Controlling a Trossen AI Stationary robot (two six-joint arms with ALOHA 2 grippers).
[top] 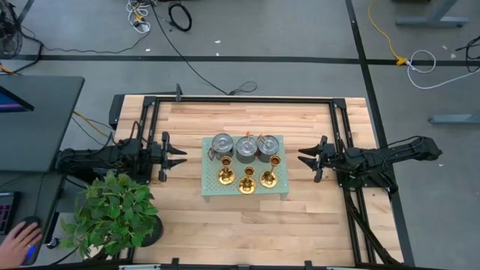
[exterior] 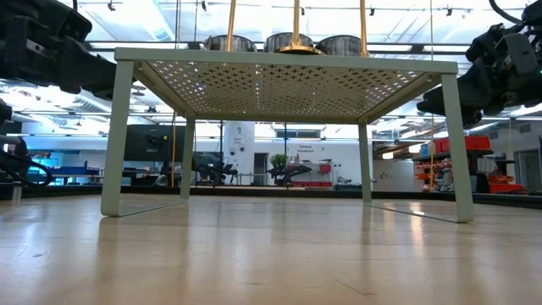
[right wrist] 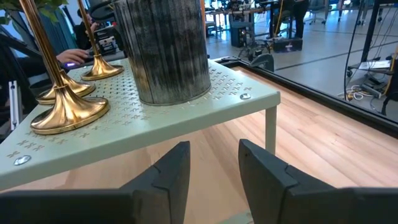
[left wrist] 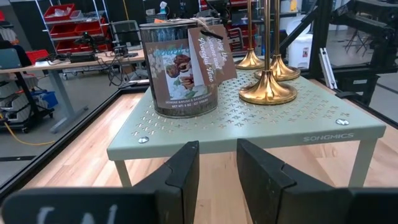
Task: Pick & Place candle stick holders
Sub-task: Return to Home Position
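Note:
Three gold candle stick holders (top: 223,177) (top: 247,182) (top: 268,176) stand upright on their round flared bases along the near side of a pale green perforated shelf (top: 214,187) at the table's middle. In the left wrist view their bases (left wrist: 268,93) carry thin stems that rise out of the picture. They also show in the right wrist view (right wrist: 62,112). My left gripper (top: 180,156) (left wrist: 217,155) hovers open just left of the shelf. My right gripper (top: 304,157) (right wrist: 214,155) hovers open just right of it. Both point at the shelf and hold nothing.
Three round tins (top: 246,146) stand along the shelf's far side, one with a paper tag (left wrist: 211,53). A potted plant (top: 112,214) stands at the table's near left. A black frame (top: 240,100) rims the table. A person's hand (top: 19,240) rests on a desk beyond the left edge.

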